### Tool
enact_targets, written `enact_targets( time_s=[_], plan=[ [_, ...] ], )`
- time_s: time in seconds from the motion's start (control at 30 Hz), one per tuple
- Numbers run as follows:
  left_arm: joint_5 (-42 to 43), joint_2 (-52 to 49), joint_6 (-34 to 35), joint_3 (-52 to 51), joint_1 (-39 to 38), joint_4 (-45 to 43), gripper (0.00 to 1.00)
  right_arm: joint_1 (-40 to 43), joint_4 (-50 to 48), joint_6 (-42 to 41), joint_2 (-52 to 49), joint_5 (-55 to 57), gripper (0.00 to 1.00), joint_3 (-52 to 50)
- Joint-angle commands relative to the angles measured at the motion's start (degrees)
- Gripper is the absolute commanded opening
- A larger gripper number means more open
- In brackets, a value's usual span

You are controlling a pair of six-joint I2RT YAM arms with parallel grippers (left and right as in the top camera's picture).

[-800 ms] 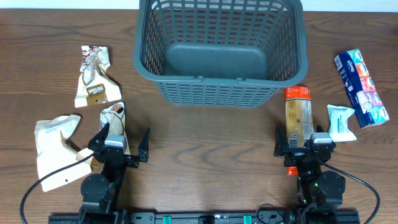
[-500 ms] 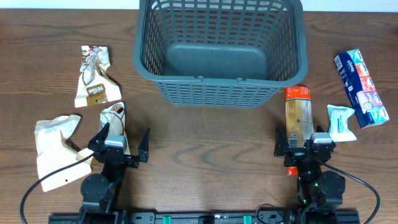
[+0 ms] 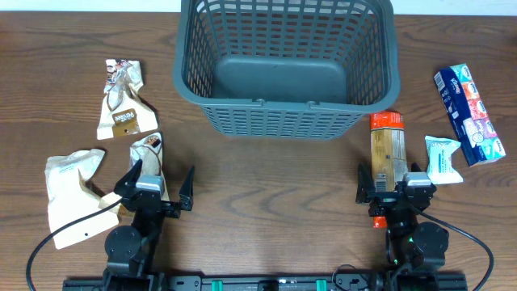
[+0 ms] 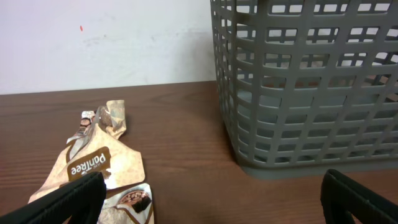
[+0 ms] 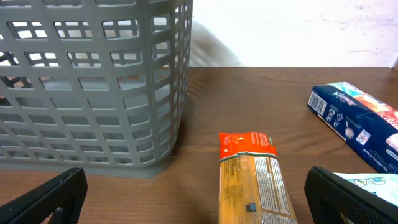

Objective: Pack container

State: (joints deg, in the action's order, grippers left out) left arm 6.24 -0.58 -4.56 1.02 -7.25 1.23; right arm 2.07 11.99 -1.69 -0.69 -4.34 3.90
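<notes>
I judge packing not yet begun: the container (image 3: pixel 283 121) stands empty at the worktop's far middle, the left end effector (image 3: pixel 161 186) and right end effector (image 3: pixel 388 187) both gape unladen, and the beige pouches (image 3: pixel 121 101) and orange-topped packet (image 3: pixel 386 149) lie outside it.

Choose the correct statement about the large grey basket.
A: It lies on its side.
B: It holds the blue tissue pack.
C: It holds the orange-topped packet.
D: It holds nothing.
D: in the overhead view the container stands upright with a bare floor, while the blue tissue pack and the orange-topped packet lie outside it.
</notes>
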Motion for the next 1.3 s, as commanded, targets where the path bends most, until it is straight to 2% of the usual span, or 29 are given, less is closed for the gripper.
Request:
enact_targets(
  time_s=[0.0, 1.27],
  plan=[
    [2.1, 0.3, -0.8, -0.7, -0.3, 2.2, 0.99, -0.5, 0.0, 0.9, 0.3, -0.4, 0.99, -0.3],
    [1.8, 0.3, -0.8, -0.7, -0.3, 1.6, 0.98, -0.5, -0.9, 0.3, 0.3, -0.7, 0.99, -0.3]
  ],
)
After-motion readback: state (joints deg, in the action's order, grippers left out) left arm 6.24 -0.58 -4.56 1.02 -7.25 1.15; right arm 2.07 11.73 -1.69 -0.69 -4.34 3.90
